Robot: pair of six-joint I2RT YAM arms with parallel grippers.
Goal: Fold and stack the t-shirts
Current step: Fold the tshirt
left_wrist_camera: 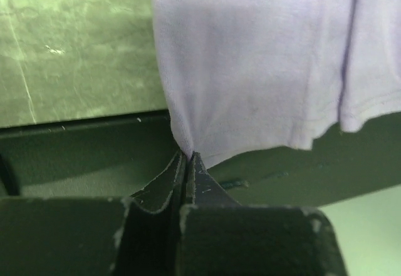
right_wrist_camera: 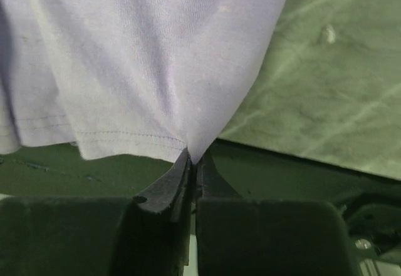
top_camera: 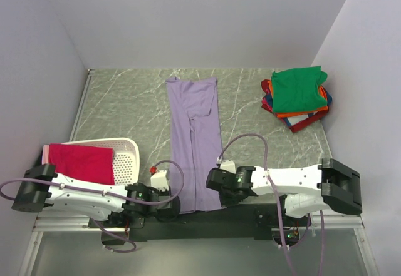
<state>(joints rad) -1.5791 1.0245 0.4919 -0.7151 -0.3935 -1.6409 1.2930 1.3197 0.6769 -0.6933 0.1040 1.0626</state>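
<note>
A lavender-purple t-shirt lies as a long narrow strip down the middle of the table, its near end hanging over the front edge. My left gripper is shut on its near left corner. My right gripper is shut on its near right corner. A stack of folded shirts sits at the far right, green on top, with orange, blue and red below. A magenta-red shirt lies in the basket at the left.
The white perforated basket stands at the near left beside my left arm. Grey walls close in the table on the left, back and right. The black front rail runs under both grippers.
</note>
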